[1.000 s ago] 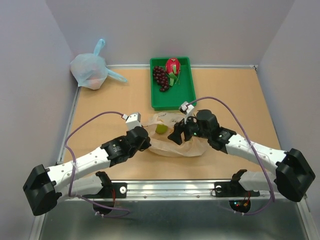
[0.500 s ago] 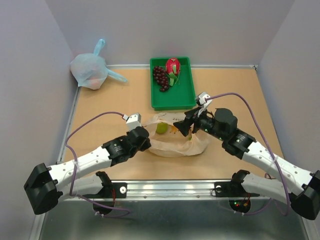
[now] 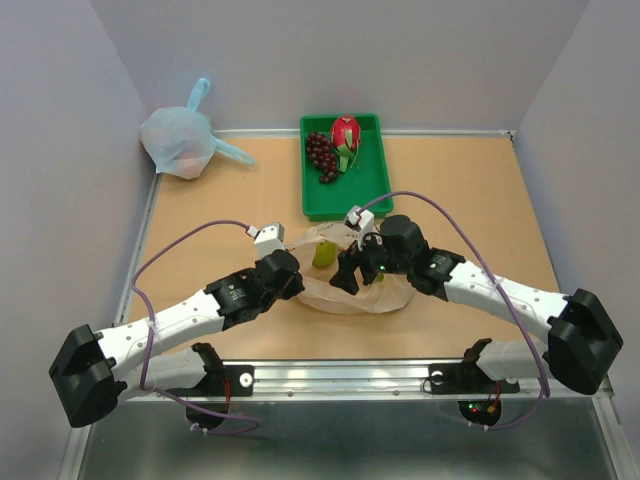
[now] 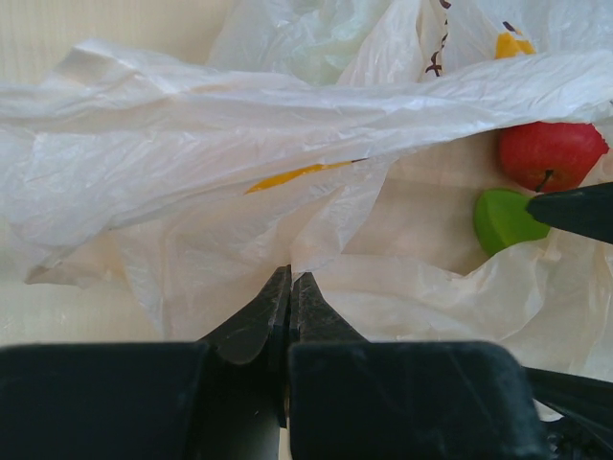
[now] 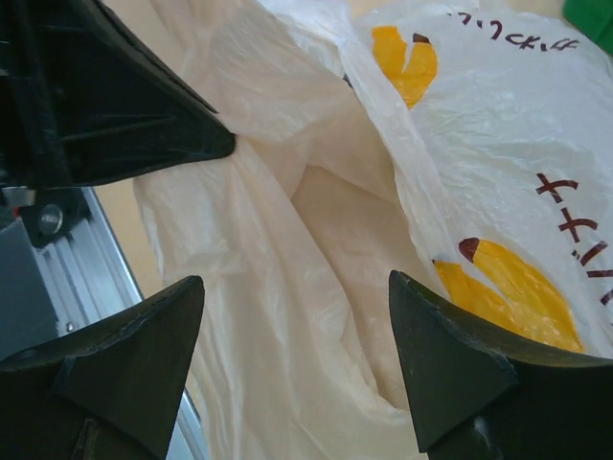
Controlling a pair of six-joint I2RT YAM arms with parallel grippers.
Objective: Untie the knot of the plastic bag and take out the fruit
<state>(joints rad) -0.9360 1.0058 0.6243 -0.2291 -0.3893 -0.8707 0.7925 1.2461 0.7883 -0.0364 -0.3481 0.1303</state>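
left gripper (image 4: 289, 278) clamped on crinkly peach plastic bag (image 4: 287, 144), right gripper (image 5: 295, 283) apart over it, red apple (image 4: 551, 153), green fruit piece (image 4: 503, 218) inside

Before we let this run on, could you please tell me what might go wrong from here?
The left end effector pinches only a thin fold of the plastic bag; pulling may tear it. The open right end effector hangs over loose film and could grab that instead of the red apple.
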